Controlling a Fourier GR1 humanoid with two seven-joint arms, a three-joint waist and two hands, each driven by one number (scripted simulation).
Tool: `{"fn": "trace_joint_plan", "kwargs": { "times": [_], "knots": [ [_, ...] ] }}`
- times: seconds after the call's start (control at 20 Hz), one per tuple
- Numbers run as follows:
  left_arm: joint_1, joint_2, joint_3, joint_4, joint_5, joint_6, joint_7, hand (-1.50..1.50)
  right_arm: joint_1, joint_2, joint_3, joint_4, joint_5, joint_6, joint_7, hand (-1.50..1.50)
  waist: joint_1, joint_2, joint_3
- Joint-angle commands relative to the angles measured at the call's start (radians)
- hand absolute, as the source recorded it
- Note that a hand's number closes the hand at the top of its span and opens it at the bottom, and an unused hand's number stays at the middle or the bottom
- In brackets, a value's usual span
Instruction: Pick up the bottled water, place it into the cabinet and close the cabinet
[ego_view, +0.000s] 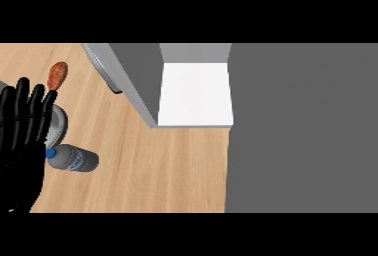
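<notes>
I am finding nothing readable: the bottled water (74, 158) just right of the left hand (22, 145) is showing no legible label.

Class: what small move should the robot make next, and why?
Probably bring the left hand down onto the grey canister beside the bottle and curl round it: the canister lies ungrasped on the counter, the hand is open, and the cabinet stands open.

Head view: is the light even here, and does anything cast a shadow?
In the head view the cabinet shows a flat white inside, the brightest patch; the counter is evenly lit, with no clear shadow under the bottled water; the black left robot hand shows almost no shading.
</notes>
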Motion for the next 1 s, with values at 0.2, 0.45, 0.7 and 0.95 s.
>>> {"fn": "trace_joint_plan", "kwargs": {
  "times": [0.2, 0.45, 0.7, 0.95],
  "knots": [
    [0.071, -0.076, 0.133, -0.061, -0.275, 0.312, 0.05, -1.5, 0.108, -0.034, -0.001, -0.074, 0.019, 0.014, 0.085, -1.5, 0.012, -0.046, 0.003],
    [0.177, -0.096, 0.029, -0.121, -0.146, 0.615, 0.134, -1.5, 0.268, -0.008, 0.11, -0.172, -0.12, 0.118, 0.112, -1.5, -0.002, -0.049, 0.002],
    [0.264, -0.096, -0.237, -0.226, -0.308, 0.818, 0.205, -1.5, 0.403, -0.032, 0.101, -0.367, -0.173, 0.136, 0.17, -1.5, -0.01, -0.045, 0.003],
    [0.435, -0.097, -0.463, -0.251, -0.361, 0.916, 0.093, -1.5, 0.488, -0.03, 0.104, -0.428, -0.176, 0.171, 0.166, -1.5, 0.003, -0.045, 0.002]
  ]
}}
